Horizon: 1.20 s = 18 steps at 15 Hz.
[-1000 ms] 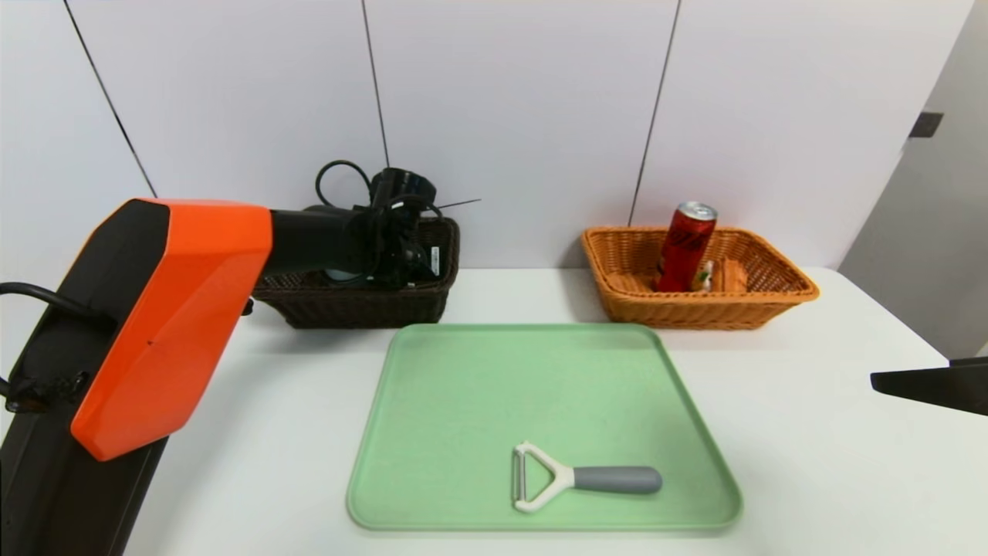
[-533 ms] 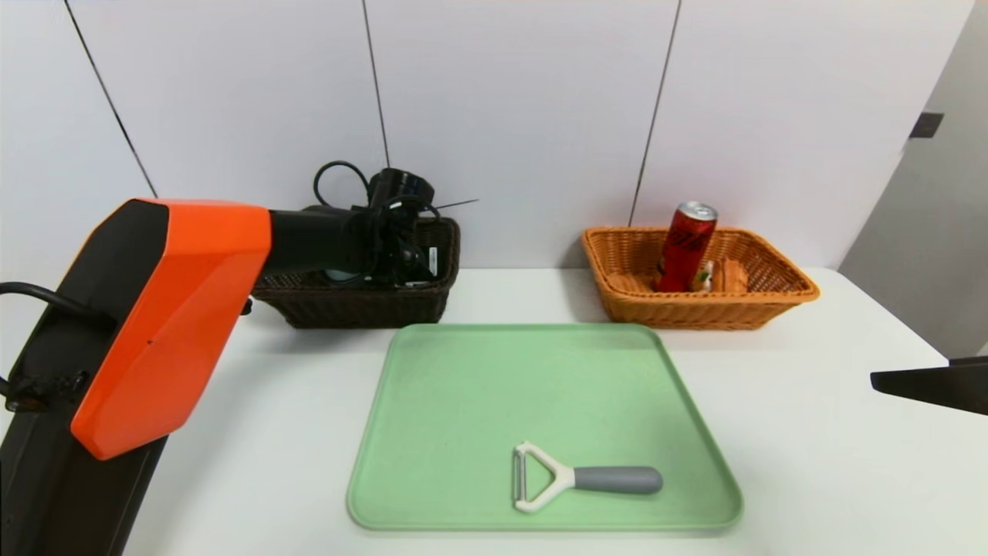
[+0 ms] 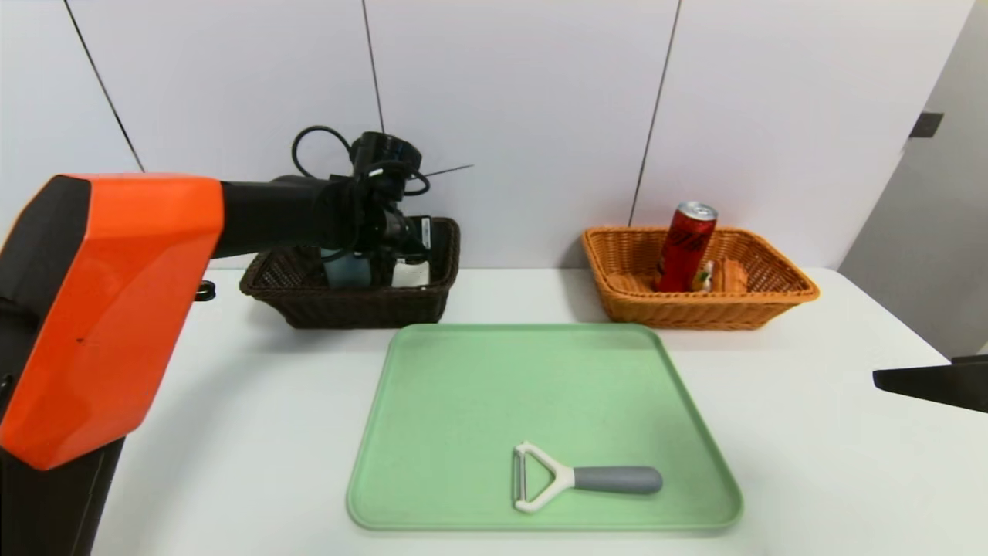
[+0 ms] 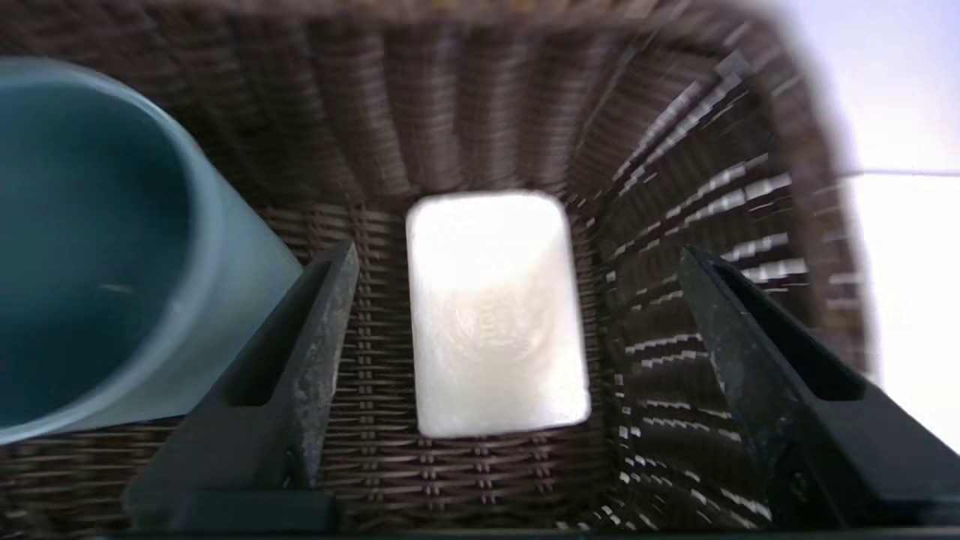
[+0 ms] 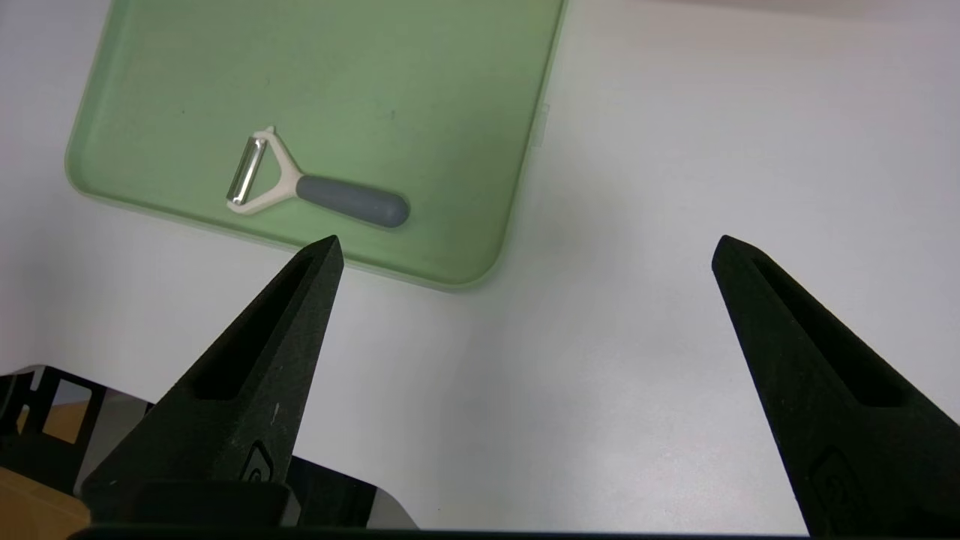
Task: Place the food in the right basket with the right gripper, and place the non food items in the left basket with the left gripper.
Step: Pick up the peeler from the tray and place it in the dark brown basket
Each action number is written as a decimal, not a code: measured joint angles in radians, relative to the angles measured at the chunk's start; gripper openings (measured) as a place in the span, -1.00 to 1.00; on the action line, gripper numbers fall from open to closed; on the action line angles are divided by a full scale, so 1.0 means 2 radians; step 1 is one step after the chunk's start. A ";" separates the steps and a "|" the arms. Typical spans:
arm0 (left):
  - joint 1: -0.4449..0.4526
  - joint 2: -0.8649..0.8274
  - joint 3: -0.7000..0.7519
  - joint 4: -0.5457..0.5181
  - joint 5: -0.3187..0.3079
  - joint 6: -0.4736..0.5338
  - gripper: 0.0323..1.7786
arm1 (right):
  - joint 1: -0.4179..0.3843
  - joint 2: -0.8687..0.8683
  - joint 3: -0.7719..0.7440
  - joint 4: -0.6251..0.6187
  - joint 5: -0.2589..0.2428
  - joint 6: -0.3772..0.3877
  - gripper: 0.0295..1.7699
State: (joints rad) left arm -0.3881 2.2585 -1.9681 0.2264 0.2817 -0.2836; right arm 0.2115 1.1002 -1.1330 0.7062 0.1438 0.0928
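Observation:
My left gripper (image 4: 517, 251) hangs open inside the dark brown left basket (image 3: 363, 305), well apart from the white bar (image 4: 495, 315) lying on the basket floor below it. The blue-grey cup (image 4: 97, 247) stands beside the bar; both the cup (image 3: 347, 269) and the bar (image 3: 411, 272) show in the head view too. The white peeler with grey handle (image 3: 575, 479) lies on the green tray (image 3: 540, 371). In the orange-tan right basket (image 3: 695, 305) stand the red soda can (image 3: 685, 247) and the cake wedge (image 3: 722, 276). My right gripper (image 5: 525, 247) is open over bare table at the right.
The green tray (image 5: 225, 67) lies at the table's middle between me and the two baskets, which stand against the white back wall. The left arm's orange shell (image 3: 108, 309) fills the near left. White table (image 3: 834, 463) stretches to the right of the tray.
My left gripper has opened and risen a little inside the dark basket, leaving the white bar on its floor. The cup and bar now show over the rim. The right arm stayed put.

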 joint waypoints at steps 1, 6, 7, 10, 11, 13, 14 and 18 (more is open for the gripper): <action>0.000 -0.016 0.000 0.001 0.000 0.007 0.73 | 0.000 0.000 0.000 0.000 0.000 0.000 0.92; -0.006 -0.098 0.000 0.019 -0.009 0.027 0.82 | -0.001 -0.002 -0.001 -0.002 0.001 0.000 0.92; -0.012 -0.114 0.000 0.036 -0.016 0.026 0.83 | 0.000 -0.003 0.001 -0.011 0.001 0.000 0.92; -0.043 -0.151 0.003 0.086 -0.044 0.015 0.86 | 0.000 -0.007 0.013 -0.042 0.001 0.001 0.92; -0.054 -0.159 0.004 0.097 -0.054 0.010 0.86 | 0.000 -0.008 0.014 -0.042 0.001 0.001 0.92; -0.084 -0.171 0.006 0.111 -0.071 -0.001 0.88 | 0.000 -0.010 0.016 -0.042 0.001 0.001 0.92; -0.103 -0.176 0.009 0.122 -0.080 -0.002 0.88 | 0.000 -0.010 0.016 -0.042 0.001 0.001 0.92; -0.179 -0.194 0.073 0.140 -0.140 0.008 0.88 | 0.000 -0.010 0.015 -0.044 0.001 0.000 0.92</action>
State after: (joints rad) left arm -0.7451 1.8704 -1.8228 0.5064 0.0023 -0.2674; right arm 0.2111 1.0796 -1.1030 0.6177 0.1466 0.0932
